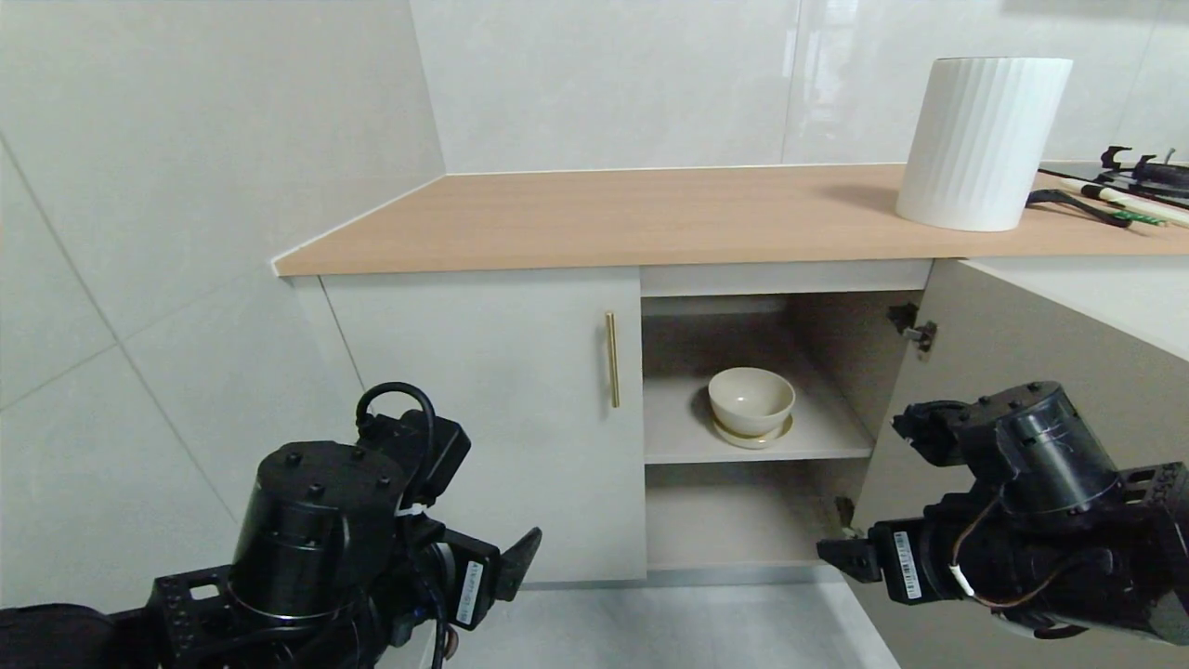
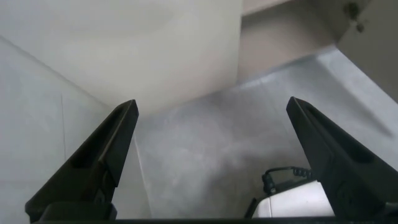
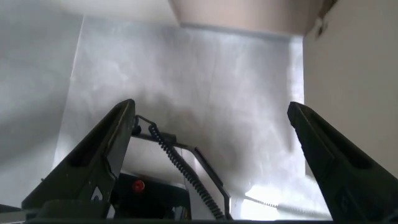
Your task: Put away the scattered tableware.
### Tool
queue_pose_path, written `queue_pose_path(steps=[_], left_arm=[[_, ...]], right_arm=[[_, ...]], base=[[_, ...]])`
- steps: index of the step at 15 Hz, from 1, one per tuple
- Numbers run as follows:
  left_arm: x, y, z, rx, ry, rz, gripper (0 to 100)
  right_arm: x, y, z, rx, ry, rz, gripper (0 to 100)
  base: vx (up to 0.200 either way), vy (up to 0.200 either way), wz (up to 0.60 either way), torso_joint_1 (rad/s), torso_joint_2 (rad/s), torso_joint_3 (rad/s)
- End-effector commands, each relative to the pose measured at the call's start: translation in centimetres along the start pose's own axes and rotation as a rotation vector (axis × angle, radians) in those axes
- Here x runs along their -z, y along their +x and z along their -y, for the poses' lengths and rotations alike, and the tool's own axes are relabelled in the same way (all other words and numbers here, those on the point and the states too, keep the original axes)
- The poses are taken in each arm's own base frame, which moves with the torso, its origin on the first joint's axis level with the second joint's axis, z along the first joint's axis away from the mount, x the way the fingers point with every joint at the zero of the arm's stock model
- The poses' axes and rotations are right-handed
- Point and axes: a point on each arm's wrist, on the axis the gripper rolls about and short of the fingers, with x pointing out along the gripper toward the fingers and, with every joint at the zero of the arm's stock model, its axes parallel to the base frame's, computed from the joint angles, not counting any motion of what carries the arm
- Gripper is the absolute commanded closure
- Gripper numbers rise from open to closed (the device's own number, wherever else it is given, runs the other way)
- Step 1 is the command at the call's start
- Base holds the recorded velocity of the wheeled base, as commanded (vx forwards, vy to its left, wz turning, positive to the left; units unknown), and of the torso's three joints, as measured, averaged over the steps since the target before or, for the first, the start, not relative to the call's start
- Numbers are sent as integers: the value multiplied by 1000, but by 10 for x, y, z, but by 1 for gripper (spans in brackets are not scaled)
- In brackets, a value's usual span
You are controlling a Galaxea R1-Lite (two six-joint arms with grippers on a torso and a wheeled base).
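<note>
Fingers of the left gripper (image 2: 211, 102) and right gripper (image 3: 210, 104) are spread wide, well above the floor (image 2: 211, 162), with nothing gripped. Farther off, a bowl (image 1: 751, 398) is seen on a saucer (image 1: 754, 435) on the open cabinet's upper shelf (image 1: 678, 437) — beyond, a ribbed white container (image 1: 983, 139) stands on the countertop (image 1: 604, 218).

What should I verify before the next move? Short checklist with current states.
1. Left gripper open with nothing between its fingers: ok.
2. Right gripper open with nothing between its fingers: ok.
3. Bowl upright on its saucer, on the cabinet's upper shelf: ok.
4. Right cabinet door shut: not ok, it stands open next to the right arm.
5. Countertop free of tableware: not ok, utensils lie at its right end beside the white container.
6. Door's swing path clear of the right arm: cannot tell.
</note>
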Motion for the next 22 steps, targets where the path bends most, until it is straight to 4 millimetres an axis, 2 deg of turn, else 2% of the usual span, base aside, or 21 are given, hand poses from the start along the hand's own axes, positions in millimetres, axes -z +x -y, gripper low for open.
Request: queue_pose_path(steps=[1,8,10,14,17,22], left_arm=[[1,0,0,-1,1,-3,0],[4,1,1,0,7,-14,0],[4,1,1,0,9,-15,0],[5,1,0,-18,13,-17,0],[4,-1,-1,-16,9,-9,0],[5,1,0,-22,12,-14,0]], right_arm=[[4,3,0,6,-6,-19,0],[5,5,0,6,-8,-27,0],[6,5,0,5,-10,-30,0],[28,-4,0,-9,-70,-70,0],[29,-12,2,-15,-90,-63,0],[31,-12,2,-8,-97,-82,0]], base=[[-200,0,0,7,2,-2],[-200,0,0,0,3,4],[0,0,0,0,0,0],[0,0,0,0,0,0],[0,0,0,0,0,0],[0,0,0,0,0,0]])
